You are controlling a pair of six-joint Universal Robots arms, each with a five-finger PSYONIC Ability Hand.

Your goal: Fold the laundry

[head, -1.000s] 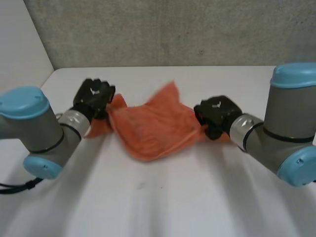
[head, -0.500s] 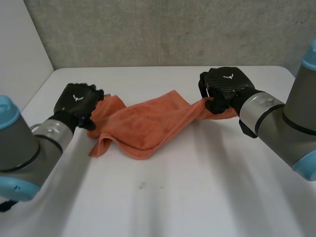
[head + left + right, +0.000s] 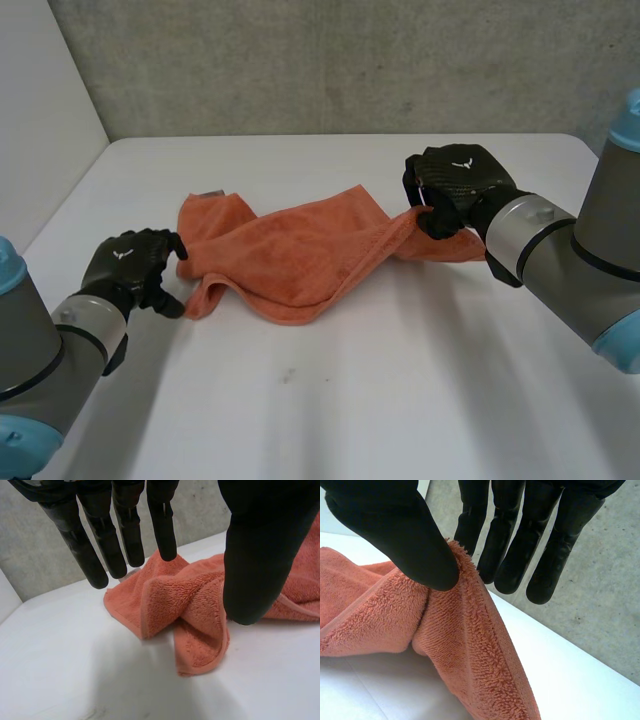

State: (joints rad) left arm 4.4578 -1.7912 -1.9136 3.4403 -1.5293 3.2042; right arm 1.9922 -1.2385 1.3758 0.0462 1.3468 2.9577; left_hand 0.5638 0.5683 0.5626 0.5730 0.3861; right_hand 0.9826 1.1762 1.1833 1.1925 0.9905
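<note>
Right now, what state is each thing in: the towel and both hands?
towel, rumpled and partly folded over itself, lying on the table, one end raised.
left hand, open, beside the towel's folded corner.
right hand, shut on the towel's raised end, thumb pinching it.

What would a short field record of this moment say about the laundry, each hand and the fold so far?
laundry: orange towel, rumpled, lying on the white table
left hand: open, fingers straight, beside the towel's curled corner, holding nothing
right hand: pinching the towel's opposite end between thumb and fingers, that end raised off the table
fold: not yet neat, layers bunched and uneven
</note>
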